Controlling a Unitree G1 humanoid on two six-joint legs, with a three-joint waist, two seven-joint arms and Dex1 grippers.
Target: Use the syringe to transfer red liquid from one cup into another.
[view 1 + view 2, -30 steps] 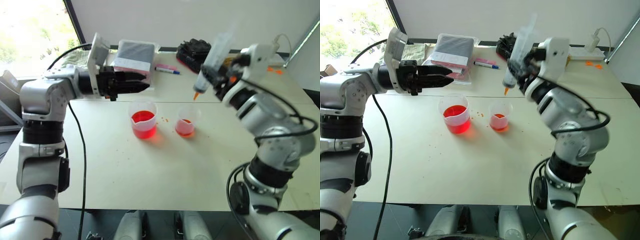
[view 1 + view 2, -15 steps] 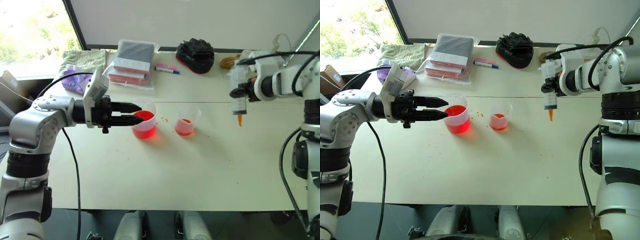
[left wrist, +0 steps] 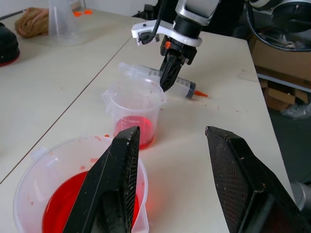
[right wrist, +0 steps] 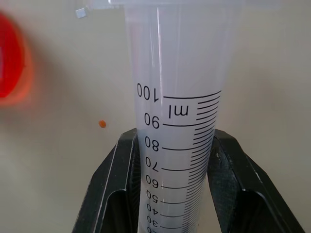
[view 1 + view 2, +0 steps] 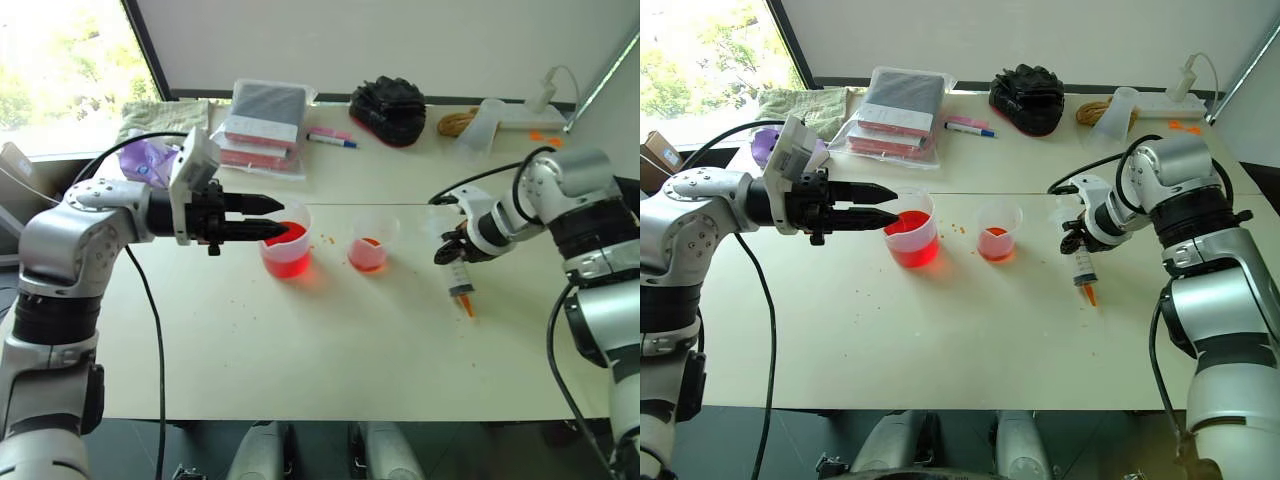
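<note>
The syringe (image 5: 1081,268) slants down to the tabletop, its orange tip (image 5: 1090,296) toward the front edge. It sits right of the smaller cup (image 5: 1000,232). My right gripper (image 5: 1077,242) is shut on its barrel; in the right wrist view both fingers (image 4: 112,194) clamp the scale-marked tube (image 4: 180,121). The wide beaker (image 5: 910,238) holds red liquid (image 3: 68,208), and the small cup holds a little. My left gripper (image 5: 890,203) is open and level, its fingertips at the beaker's left rim. The left wrist view shows the beaker (image 3: 29,189), the small cup (image 3: 133,114) and the syringe (image 3: 182,88) beyond them.
Along the back lie a wrapped stack of books (image 5: 265,120), a marker pen (image 5: 335,141), a black bundle (image 5: 390,108), a coil of rope (image 5: 458,122), an empty clear cup (image 5: 483,122) and a power strip (image 5: 535,118). Orange droplets (image 5: 325,240) dot the table between the cups.
My right arm has swung down and to the right, bringing the syringe from high above the cups to the tabletop right of the small cup. My left gripper sank to the beaker's rim, still open.
</note>
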